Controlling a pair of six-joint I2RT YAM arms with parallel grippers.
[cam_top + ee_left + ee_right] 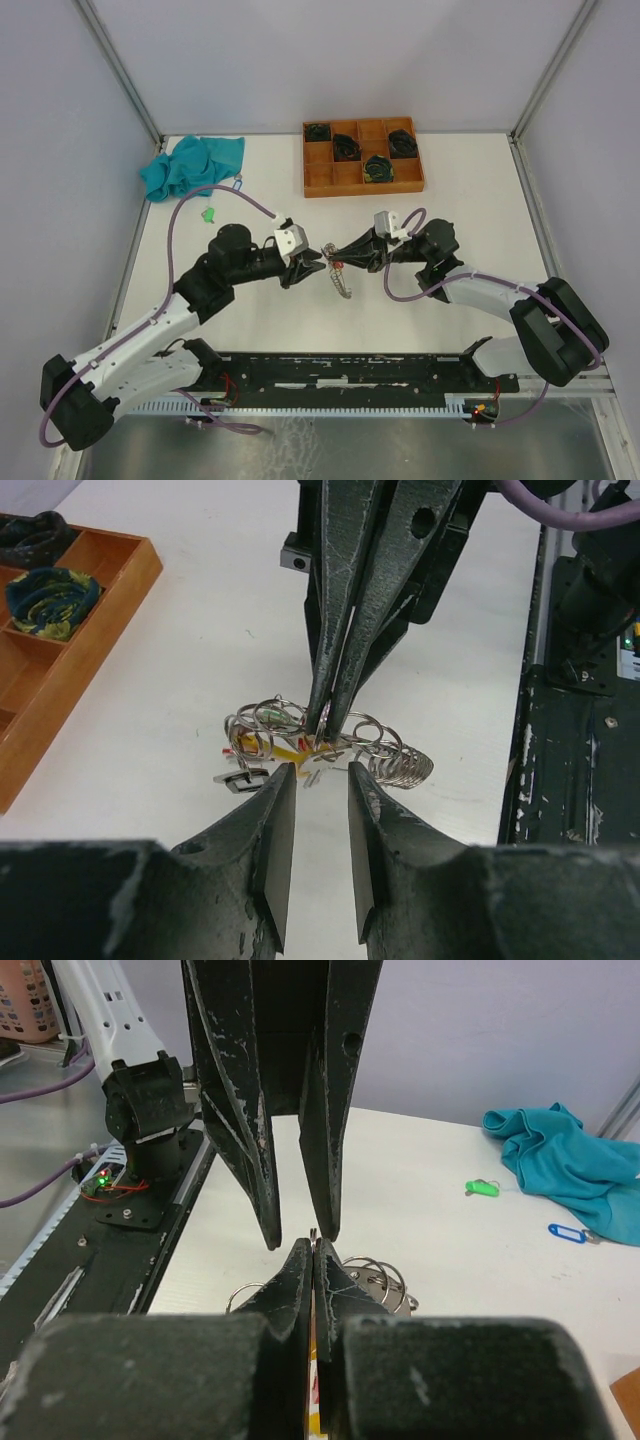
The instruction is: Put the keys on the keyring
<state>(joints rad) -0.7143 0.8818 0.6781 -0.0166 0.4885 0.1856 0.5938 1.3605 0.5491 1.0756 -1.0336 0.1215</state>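
Left wrist view: near the orange tray (100, 640), our right gripper (322, 735) pinches shut on the keyring bunch (385, 750), with the yellow-tagged key (288, 752) beside its tips. Our left gripper (320, 770) hangs part open and empty. We should nip 1 coil squarely, then spread it gently.

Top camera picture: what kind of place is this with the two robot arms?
Most likely a robot lab workcell, not a home. A left arm and right arm are bolted to a black rail beside the white table, and plain panels on metal posts wall it in.
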